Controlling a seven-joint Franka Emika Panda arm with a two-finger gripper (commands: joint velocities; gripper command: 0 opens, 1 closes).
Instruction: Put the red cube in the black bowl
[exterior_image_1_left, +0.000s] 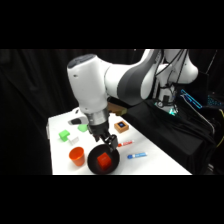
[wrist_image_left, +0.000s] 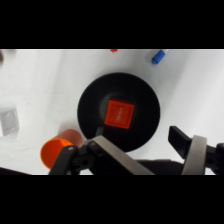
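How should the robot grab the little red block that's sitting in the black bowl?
From straight above, pinching two opposite flat sides of the small bright red cube. It lies flat in the middle of the wide round black bowl, whose rim would block a sideways reach.

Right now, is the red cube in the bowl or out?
In. The cube lies flat on the bowl's black floor, ringed by its rim, gripper apart above.

red cube (exterior_image_1_left: 104, 160) inside black bowl (exterior_image_1_left: 93, 165) | end effector (exterior_image_1_left: 111, 143) above bowl rim | orange cup (exterior_image_1_left: 77, 156) beside bowl
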